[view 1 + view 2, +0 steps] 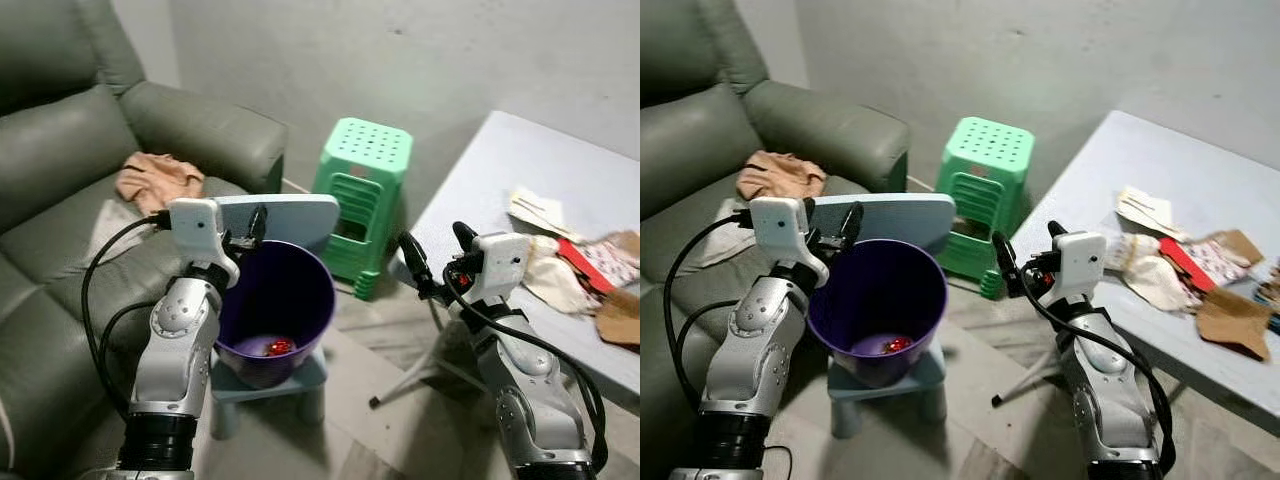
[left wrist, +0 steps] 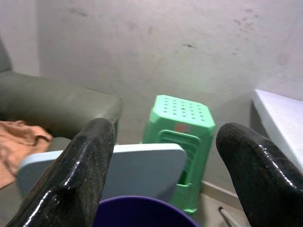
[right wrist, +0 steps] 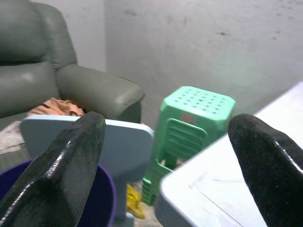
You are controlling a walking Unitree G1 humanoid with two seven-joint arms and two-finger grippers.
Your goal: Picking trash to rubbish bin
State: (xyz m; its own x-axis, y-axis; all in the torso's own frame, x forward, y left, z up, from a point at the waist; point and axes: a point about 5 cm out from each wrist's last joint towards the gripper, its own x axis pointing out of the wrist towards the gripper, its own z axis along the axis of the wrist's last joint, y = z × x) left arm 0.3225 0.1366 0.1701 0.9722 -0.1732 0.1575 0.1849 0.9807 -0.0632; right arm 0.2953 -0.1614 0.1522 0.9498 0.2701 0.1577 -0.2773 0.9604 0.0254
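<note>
**Purple bin between our arms, trash off to the right**

Purple bin (image 1: 275, 300) stands on a small stool, beside our left gripper (image 1: 254, 225), jaws wide and empty. Paper trash (image 1: 570, 260) lies along the tabletop (image 1: 480, 170) near its right edge. Our right gripper (image 1: 437, 255), jaws wide and empty, is nearer; we judge it should reach rightward.

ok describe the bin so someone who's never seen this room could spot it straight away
Start at the grey-green sofa on the robot's left. Just off its front edge stands a small pale blue chair, with a green plastic stool behind it by the wall. The bin sits on that chair's seat: a round, deep purple bucket, open-topped, with something small and red at the bottom.
</note>
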